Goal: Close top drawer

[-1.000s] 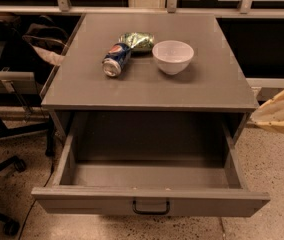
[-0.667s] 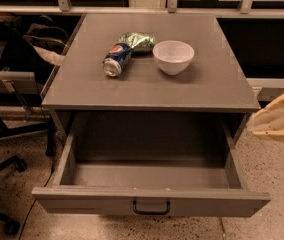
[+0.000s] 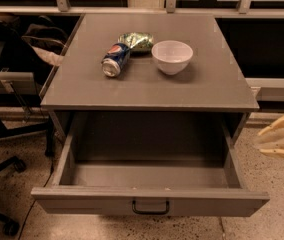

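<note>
Speckled floor [image 3: 262, 219] lies bare ahead of the top drawer [image 3: 149, 201], pulled fully out under the bench [image 3: 202, 89]. Since a second ago the gripper [image 3: 282, 140] at the right edge has sunk from bench-top height to beside the drawer's right wall — apart from it, clenched on nothing — so the closing push looks not yet begun. Room round the front right corner seems open; an office chair [image 3: 9, 79] crowds only the left.

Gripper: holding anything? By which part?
Nothing. The gripper hangs at the right edge of the view, apart from the open top drawer and its handle.
</note>
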